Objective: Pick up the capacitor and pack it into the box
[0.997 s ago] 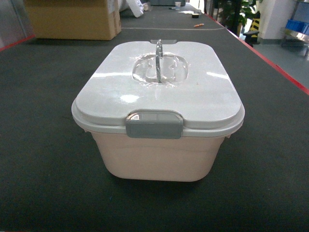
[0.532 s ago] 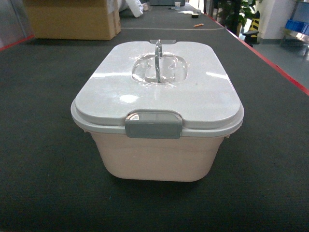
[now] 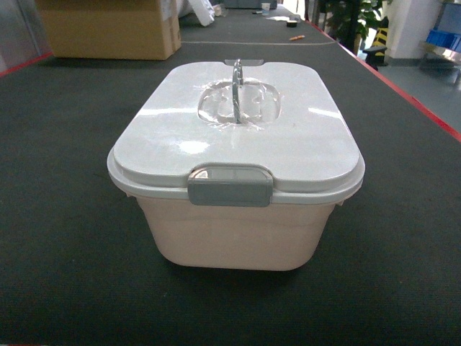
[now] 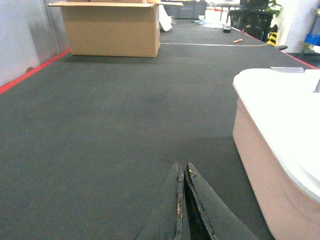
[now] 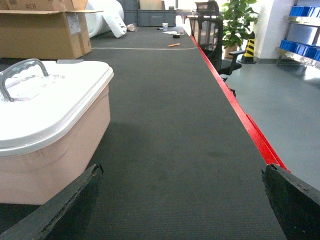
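Observation:
The box (image 3: 238,231) stands in the middle of the dark mat, a pale pink tub with its white lid (image 3: 173,144) on, grey handle (image 3: 236,90) upright and grey front latch (image 3: 230,185) down. The same box shows at the right of the left wrist view (image 4: 260,165) and at the left of the right wrist view (image 5: 55,160). My left gripper (image 4: 183,167) is shut, tips together over bare mat left of the box. My right gripper (image 5: 182,170) is open wide over bare mat right of it. No capacitor is in view. Neither gripper appears in the head view.
A brown cardboard carton (image 3: 108,29) stands at the far left of the mat. A red edge strip (image 5: 235,110) runs along the mat's right side, with grey floor beyond. Blue bins (image 5: 300,10) sit on shelves at far right. Small items (image 3: 296,36) lie far back.

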You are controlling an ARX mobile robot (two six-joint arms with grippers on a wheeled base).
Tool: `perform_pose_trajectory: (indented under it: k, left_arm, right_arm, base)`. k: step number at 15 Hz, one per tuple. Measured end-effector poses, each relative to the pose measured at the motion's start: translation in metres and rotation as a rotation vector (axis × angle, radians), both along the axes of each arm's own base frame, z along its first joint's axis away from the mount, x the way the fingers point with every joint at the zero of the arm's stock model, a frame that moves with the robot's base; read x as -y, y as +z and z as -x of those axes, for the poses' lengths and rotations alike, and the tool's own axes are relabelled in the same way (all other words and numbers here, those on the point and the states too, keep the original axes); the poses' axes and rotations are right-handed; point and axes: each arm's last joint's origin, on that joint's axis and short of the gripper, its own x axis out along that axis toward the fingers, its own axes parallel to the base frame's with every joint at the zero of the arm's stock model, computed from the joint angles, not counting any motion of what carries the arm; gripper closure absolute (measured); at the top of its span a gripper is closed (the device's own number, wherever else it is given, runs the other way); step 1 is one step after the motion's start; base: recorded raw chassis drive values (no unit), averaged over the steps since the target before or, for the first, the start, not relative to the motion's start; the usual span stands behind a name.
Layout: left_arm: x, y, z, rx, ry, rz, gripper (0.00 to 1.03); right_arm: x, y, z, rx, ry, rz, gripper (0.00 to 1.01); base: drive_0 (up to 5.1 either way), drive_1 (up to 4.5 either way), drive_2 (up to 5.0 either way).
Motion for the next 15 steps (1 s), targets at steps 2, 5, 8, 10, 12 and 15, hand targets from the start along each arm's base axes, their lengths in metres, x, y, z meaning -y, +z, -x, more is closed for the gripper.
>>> perform_pose_trajectory:
  k: [2,5,8,10,12,15]
  left_arm:
    - [0.000,-0.006,0.019,0.000,0.001,0.000,1.01]
    - [0.000,-0.011,0.032,0.026,0.000,0.000,1.01]
    - [0.000,-0.021,0.042,-0.018,0.001,0.000,1.01]
    - [0.000,-0.015,0.049,0.016,0.001,0.000,1.01]
    - [0.000,-0.014,0.055,0.010,0.001,0.000,1.01]
    - [0.000,-0.012,0.061,0.025,0.001,0.000,1.01]
  right_arm:
    - [0.000,0.000,0.000,0.000,0.000,0.000,0.03]
    - [0.000,0.000,0.000,0.000,0.000,0.000,0.03]
    - [0.000,0.000,0.000,0.000,0.000,0.000,0.03]
    - [0.000,0.000,0.000,0.000,0.000,0.000,0.03]
    - [0.000,0.000,0.000,0.000,0.000,0.000,0.03]
    - [0.000,0.000,0.000,0.000,0.000,0.000,0.03]
  base:
    - [0.0,0.00,0.0]
    - [0.0,0.00,0.0]
    - [0.0,0.00,0.0]
    - [0.0,0.00,0.0]
    - [0.0,0.00,0.0]
    - [0.0,0.00,0.0]
